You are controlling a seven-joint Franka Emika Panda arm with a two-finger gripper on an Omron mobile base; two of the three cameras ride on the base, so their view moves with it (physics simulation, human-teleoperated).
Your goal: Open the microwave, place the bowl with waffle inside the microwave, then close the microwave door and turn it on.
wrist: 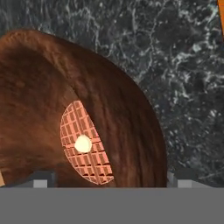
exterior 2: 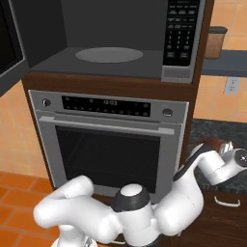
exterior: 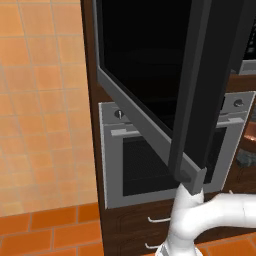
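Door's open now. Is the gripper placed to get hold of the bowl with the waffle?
Probably yes: the hand view looks straight onto the bowl and waffle on the dark counter, with nothing between.

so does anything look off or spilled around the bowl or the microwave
Nothing stands out. The waffle lies whole inside the brown bowl, which sits on the speckled dark counter with nothing spilled beside it. The microwave door is swung wide open and the microwave cavity with its round plate is bare.
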